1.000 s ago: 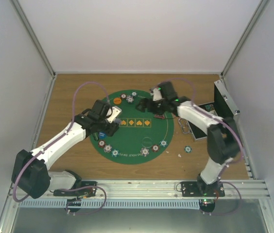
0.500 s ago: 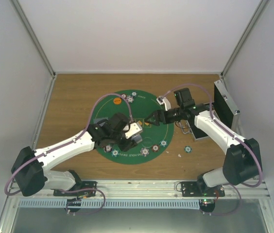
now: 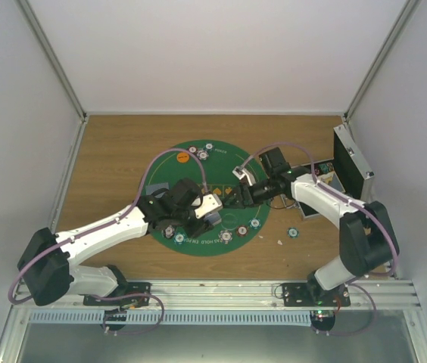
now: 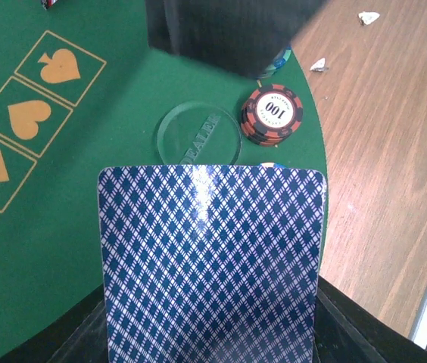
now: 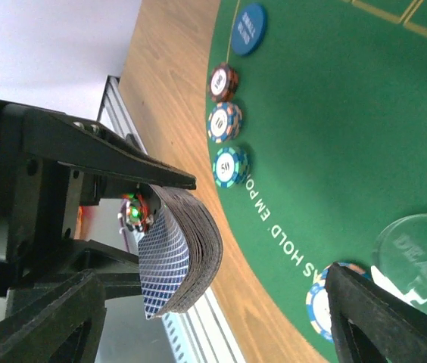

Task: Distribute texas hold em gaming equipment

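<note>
A deck of blue-backed playing cards [image 4: 210, 265] stands bowed in my left gripper [image 3: 204, 212], which is shut on it over the near part of the green mat. My right gripper [image 3: 234, 198] is open right beside it. In the right wrist view the deck's [image 5: 187, 253] free edge lies between my wide-apart right fingers [image 5: 380, 318]. A clear dealer disc [image 4: 198, 134] and a red "100" chip stack [image 4: 272, 115] lie just beyond the deck. Three chip stacks [image 5: 224, 121] and a blue disc [image 5: 247, 29] line the mat's edge.
The round green mat [image 3: 160, 170] carries an orange disc [image 3: 182, 158] and chips [image 3: 202, 151] at its far side. More chips [image 3: 226, 237] sit on its near rim. One chip [image 3: 293, 232] lies on the wood. The open metal case [image 3: 347, 162] stands at the right.
My left arm swung with the deck from the mat's left side to its near middle. My right gripper came level from the far side to the deck, its jaws narrowing slightly.
</note>
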Robot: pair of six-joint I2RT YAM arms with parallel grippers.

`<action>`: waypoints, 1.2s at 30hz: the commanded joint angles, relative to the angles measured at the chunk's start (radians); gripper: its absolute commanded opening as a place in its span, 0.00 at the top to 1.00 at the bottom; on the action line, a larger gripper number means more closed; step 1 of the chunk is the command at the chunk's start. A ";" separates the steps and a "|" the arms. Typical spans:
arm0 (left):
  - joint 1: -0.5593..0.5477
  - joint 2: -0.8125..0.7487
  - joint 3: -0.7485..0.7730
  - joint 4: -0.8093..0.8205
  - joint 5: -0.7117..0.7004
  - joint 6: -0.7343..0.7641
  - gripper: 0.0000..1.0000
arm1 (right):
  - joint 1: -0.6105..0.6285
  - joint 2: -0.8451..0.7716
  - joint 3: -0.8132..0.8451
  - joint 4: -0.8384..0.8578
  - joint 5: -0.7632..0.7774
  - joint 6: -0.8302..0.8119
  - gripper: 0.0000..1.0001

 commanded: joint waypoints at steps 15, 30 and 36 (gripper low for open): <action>-0.010 0.043 0.057 0.064 0.003 0.022 0.44 | 0.081 0.149 0.073 -0.064 -0.057 -0.103 0.34; -0.016 0.050 0.067 0.047 -0.019 0.033 0.44 | 0.090 0.147 0.089 -0.133 0.061 -0.129 0.40; -0.017 0.051 0.070 0.037 -0.026 0.041 0.44 | 0.064 0.127 0.081 -0.150 0.071 -0.143 0.41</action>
